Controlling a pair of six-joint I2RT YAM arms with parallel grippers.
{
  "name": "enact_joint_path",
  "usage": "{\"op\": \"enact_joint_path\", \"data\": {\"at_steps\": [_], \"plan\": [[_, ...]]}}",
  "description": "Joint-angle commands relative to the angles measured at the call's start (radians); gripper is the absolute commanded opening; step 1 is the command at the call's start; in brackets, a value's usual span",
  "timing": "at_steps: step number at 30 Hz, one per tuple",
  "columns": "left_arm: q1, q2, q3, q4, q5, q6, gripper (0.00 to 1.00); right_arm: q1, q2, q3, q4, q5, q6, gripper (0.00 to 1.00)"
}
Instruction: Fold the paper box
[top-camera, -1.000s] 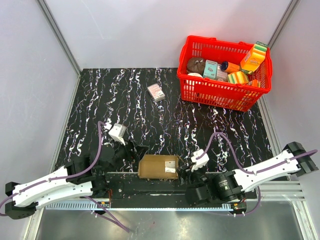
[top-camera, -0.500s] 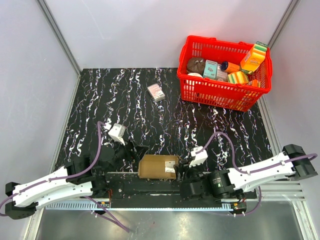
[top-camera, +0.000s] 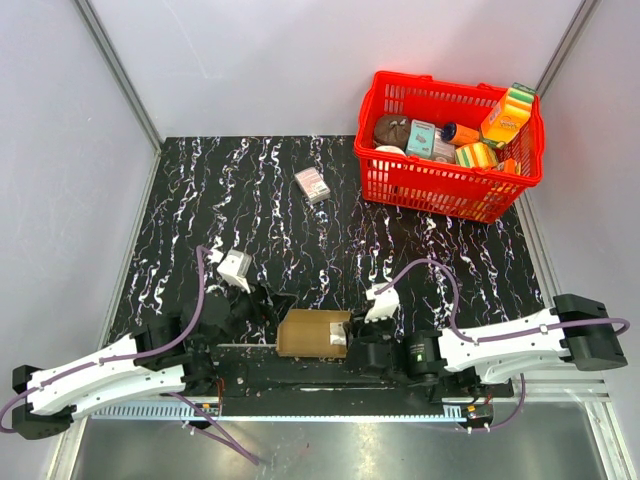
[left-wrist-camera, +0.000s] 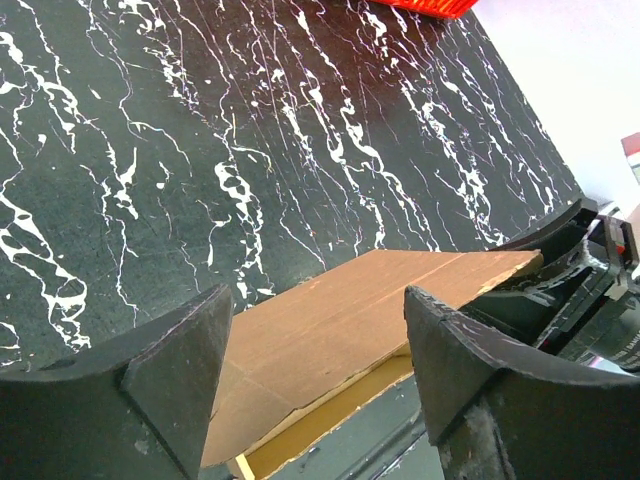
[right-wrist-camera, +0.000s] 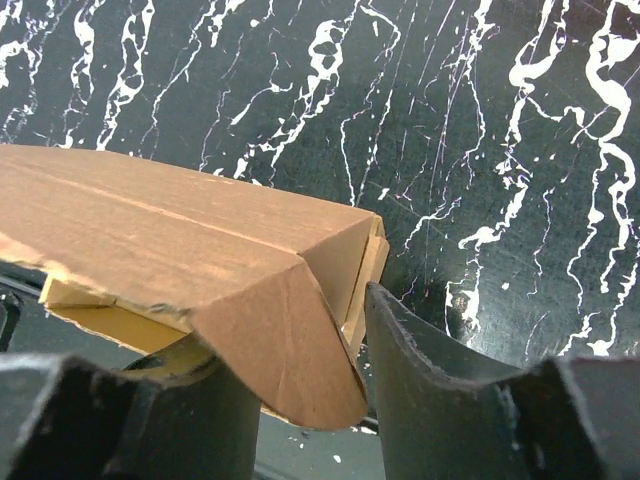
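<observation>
The paper box is a slim brown carton lying at the near edge of the black marbled table. My left gripper is open just off the box's left end. In the left wrist view the box lies ahead between the spread fingers, its near side gaping open, and the left gripper holds nothing. My right gripper is at the box's right end. In the right wrist view it is open round the box's folded end flap, one finger under the box and the other against the flap.
A red basket full of colourful grocery packs stands at the back right. A small white-and-pink carton lies at the back middle. A black rail runs along the near table edge under the box.
My right arm has slid left, bringing its gripper onto the box's right end. The left arm and the box have barely moved.
</observation>
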Motion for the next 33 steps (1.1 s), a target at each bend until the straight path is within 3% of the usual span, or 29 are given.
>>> {"op": "enact_joint_path", "data": {"at_steps": [1, 14, 25, 33], "plan": [[-0.004, -0.006, -0.005, 0.044, -0.029, 0.001, 0.74, -0.02, 0.028, -0.012, 0.086, -0.019, -0.029, 0.45], [-0.004, -0.002, -0.016, 0.06, -0.041, 0.007, 0.75, -0.027, 0.049, -0.026, 0.123, 0.066, -0.053, 0.08], [-0.003, -0.003, -0.001, 0.109, -0.161, 0.057, 0.77, -0.033, -0.026, -0.026, 0.121, 0.224, -0.14, 0.0], [0.037, -0.006, 0.044, 0.135, -0.333, 0.102, 0.79, -0.201, -0.127, -0.035, 0.103, 0.195, -0.246, 0.0]]}}
